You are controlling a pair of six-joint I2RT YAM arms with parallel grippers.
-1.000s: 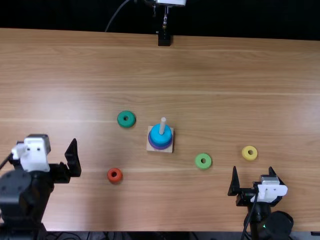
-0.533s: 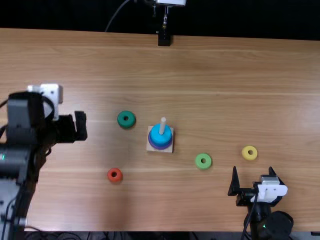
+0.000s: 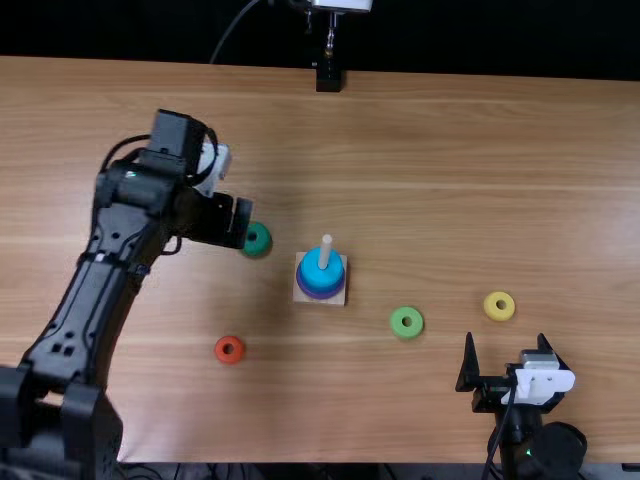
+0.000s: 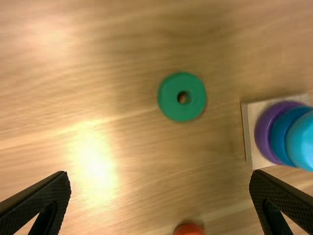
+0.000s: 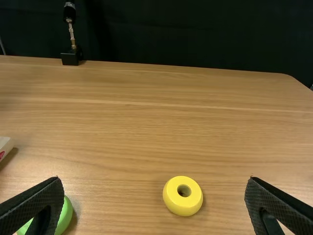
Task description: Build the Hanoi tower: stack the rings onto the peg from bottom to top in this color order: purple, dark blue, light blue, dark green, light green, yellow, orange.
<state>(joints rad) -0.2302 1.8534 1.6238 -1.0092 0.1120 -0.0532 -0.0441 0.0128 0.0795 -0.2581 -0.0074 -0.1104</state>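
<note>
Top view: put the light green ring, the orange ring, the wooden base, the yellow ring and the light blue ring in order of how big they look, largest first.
1. Wooden base
2. Light blue ring
3. Light green ring
4. Yellow ring and orange ring: too alike to rank

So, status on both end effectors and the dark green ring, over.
Left end effector open, empty, near dark green ring. Right end effector open, empty. Dark green ring on table, nothing resting on it.
</note>
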